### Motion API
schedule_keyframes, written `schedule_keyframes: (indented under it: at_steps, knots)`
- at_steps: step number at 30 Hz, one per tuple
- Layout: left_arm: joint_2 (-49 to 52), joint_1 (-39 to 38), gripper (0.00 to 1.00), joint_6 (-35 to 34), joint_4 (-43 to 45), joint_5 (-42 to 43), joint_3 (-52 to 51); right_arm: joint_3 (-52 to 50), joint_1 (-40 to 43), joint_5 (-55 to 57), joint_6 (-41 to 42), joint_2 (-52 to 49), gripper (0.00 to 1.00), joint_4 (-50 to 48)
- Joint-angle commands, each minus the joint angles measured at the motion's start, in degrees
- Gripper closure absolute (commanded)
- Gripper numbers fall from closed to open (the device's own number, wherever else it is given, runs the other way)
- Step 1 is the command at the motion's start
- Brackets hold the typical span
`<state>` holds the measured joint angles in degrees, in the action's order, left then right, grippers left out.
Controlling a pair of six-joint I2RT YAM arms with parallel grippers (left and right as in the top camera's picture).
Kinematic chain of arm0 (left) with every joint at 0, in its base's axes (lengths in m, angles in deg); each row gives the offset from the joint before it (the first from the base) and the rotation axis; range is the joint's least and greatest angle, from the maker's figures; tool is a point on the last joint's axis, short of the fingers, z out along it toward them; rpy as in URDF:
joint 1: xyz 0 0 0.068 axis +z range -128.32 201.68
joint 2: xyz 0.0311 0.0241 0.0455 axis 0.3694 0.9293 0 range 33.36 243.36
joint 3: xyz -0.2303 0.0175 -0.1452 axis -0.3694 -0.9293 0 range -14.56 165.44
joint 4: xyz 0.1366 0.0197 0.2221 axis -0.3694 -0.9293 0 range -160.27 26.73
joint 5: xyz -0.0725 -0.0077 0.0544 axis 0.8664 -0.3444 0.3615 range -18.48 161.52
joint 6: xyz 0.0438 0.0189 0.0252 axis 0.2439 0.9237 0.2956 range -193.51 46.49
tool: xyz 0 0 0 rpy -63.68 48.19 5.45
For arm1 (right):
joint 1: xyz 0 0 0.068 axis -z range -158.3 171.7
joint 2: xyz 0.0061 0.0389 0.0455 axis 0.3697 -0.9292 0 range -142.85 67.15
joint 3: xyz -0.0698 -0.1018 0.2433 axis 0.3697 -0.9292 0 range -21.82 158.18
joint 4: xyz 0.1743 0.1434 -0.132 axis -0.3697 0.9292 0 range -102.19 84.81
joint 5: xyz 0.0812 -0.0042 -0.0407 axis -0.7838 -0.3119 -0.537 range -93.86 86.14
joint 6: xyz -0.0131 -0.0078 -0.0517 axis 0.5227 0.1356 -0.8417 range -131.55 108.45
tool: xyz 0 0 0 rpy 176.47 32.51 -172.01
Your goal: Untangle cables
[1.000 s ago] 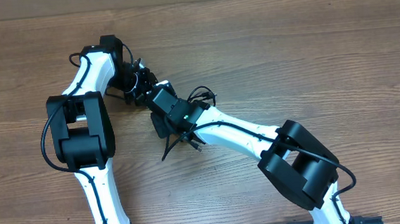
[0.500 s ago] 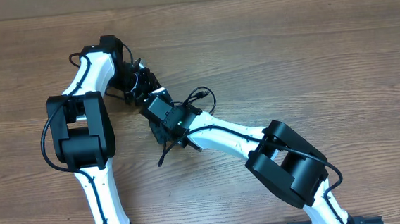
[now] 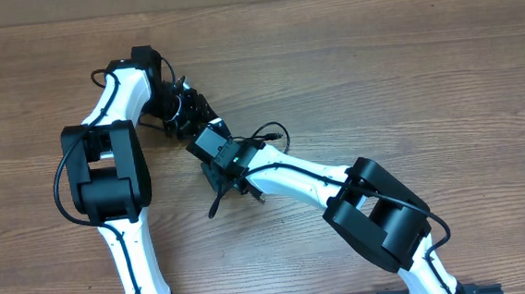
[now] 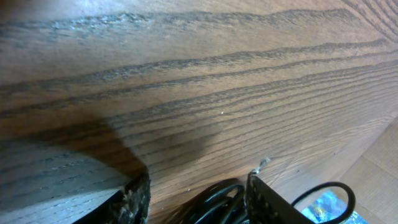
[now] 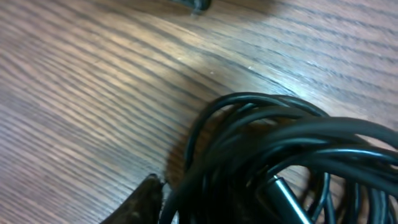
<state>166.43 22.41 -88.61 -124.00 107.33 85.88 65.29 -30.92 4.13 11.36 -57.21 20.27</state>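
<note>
Cables are bunched mid-table, wedged between the two wrists, with one loop sticking out beside the right arm and a loose tail trailing toward the front edge. Left gripper: jaws about half apart, a couple of strands in the gap against one finger with bare room on the other side, so I read it as not clamped. Right gripper: its wrist view is filled by the coil and shows only one fingertip, so I can't tell how far open it is or whether it has a strand. Risks: both heads sit almost touching, so a small sideways move could knock them together. If the right closes on several strands and pulls, the knot likely cinches tighter. With the left slack, the whole wad probably drags along instead of separating. That plug end in the coil could also snag on a loop.
</note>
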Motion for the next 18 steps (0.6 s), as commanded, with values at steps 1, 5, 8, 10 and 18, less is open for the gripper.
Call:
schedule_keyframes:
  at_steps: [1,5,8,10,18]
  knots:
    - [0.92,-0.37,0.47,-0.07,0.42,-6.08,-0.55,-1.49,-0.02,-1.60,0.63,-2.93,0.71,2.93]
    - [0.92,-0.37,0.36,1.81,0.81,-6.58,-0.55,-1.49,0.61,-1.60,0.63,-1.27,0.76,4.98]
    - [0.92,-0.37,0.28,1.84,0.79,-6.19,-0.55,-1.46,1.33,-1.62,0.90,-0.24,0.89,6.05]
    - [0.92,-0.35,0.24,1.92,0.68,-6.19,-0.55,-1.25,2.08,-1.79,1.09,0.13,0.96,7.50]
    - [0.92,-0.28,0.05,9.99,-0.09,1.70,-0.55,-1.11,5.38,-9.40,1.01,0.15,0.81,9.92]
